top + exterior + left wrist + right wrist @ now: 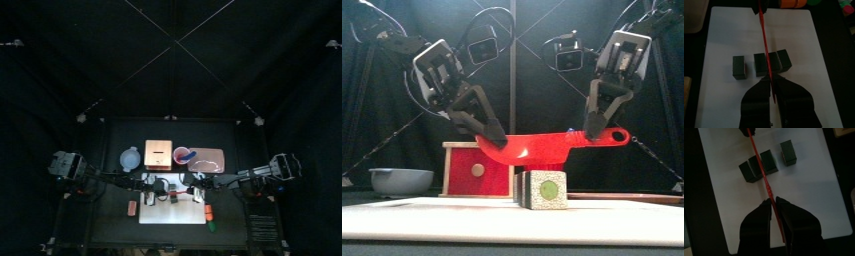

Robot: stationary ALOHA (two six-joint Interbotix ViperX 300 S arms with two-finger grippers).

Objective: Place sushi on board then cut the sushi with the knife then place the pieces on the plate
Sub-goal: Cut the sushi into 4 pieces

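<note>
From the front, the nearest sushi piece (544, 189) hides most of the others behind it (also the lower part of the red cup).

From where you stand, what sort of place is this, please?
Probably a robot test booth set up as a toy kitchen: black curtains close it in, and two robot arms hold a red toy knife over toy sushi pieces on a white cutting board.
</note>
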